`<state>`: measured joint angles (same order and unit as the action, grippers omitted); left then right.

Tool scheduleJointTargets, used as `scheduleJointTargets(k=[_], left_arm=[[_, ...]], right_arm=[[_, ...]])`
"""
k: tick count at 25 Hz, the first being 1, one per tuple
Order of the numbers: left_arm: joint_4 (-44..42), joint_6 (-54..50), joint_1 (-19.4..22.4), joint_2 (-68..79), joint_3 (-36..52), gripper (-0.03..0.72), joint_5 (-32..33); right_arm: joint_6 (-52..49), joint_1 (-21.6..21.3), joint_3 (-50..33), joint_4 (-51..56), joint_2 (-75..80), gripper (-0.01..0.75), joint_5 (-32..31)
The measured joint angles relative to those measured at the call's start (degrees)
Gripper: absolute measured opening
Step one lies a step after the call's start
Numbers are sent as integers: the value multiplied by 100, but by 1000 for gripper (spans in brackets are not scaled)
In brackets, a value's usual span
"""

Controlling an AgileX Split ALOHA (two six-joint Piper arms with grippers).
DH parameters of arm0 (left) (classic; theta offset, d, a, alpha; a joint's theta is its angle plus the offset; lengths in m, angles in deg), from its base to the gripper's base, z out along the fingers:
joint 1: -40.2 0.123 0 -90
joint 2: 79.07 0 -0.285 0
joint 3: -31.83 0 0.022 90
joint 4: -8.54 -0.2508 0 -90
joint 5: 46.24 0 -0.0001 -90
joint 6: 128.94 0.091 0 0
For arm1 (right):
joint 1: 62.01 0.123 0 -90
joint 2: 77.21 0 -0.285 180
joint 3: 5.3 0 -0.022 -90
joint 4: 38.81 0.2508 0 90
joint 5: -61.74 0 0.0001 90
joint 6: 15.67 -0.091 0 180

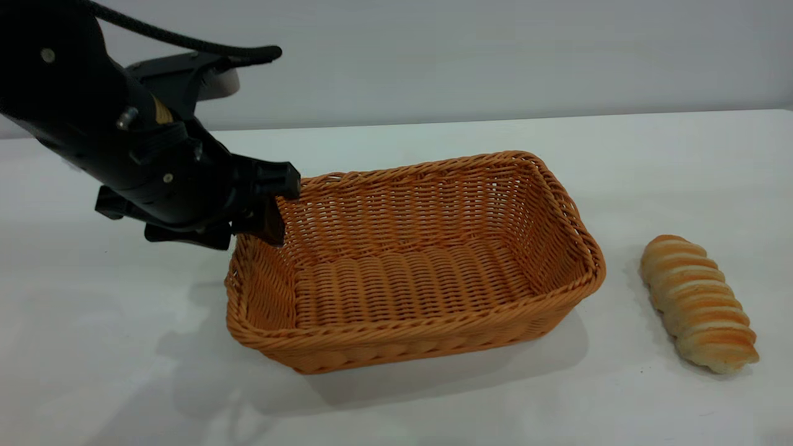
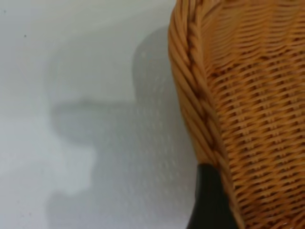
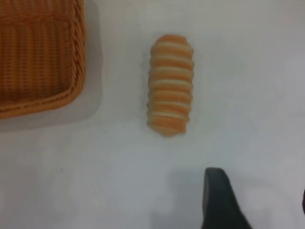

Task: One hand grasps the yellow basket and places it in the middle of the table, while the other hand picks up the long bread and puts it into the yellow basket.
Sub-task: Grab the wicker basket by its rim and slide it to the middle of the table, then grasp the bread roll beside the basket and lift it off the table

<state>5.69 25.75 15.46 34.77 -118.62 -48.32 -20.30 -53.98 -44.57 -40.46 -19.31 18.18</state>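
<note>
The yellow basket (image 1: pixel 409 272) stands near the middle of the white table (image 1: pixel 681 161), its woven inside bare. My left gripper (image 1: pixel 267 214) is open around the braided rim at the basket's far left corner. In the left wrist view one black finger (image 2: pixel 209 202) is at the outside of the rim (image 2: pixel 190 86); the other finger is hidden inside. The long bread (image 1: pixel 697 300), golden with pale stripes, lies on the table to the right of the basket, apart from it. My right gripper (image 3: pixel 259 193) hangs open above the table a little short of the bread (image 3: pixel 170 85), holding nothing.
The table's far edge runs along a grey wall (image 1: pixel 495 56). The basket's corner (image 3: pixel 43 62) shows beside the bread in the right wrist view. The left arm's shadow falls on the table beside the basket.
</note>
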Motion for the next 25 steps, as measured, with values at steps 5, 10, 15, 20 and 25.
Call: scheduleJointTargets(k=[5, 10, 15, 20, 25], left_arm=[[0, 111, 162, -531, 0, 536, 79], [0, 201, 777, -1342, 0, 536, 586], [-367, 586, 1241, -2121, 0, 536, 1375], [-953, 793, 1268, -2675, 0, 536, 2150], [-1313, 819, 1268, -3008, 0, 536, 2924]], right_arm=[[360, 0, 0, 222, 534, 472, 314], [740, 0, 0, 548, 1123, 547, 688], [843, 0, 0, 724, 1728, 591, 1030], [848, 0, 198, 770, 2455, 591, 1148], [869, 0, 698, 798, 3213, 591, 1121]])
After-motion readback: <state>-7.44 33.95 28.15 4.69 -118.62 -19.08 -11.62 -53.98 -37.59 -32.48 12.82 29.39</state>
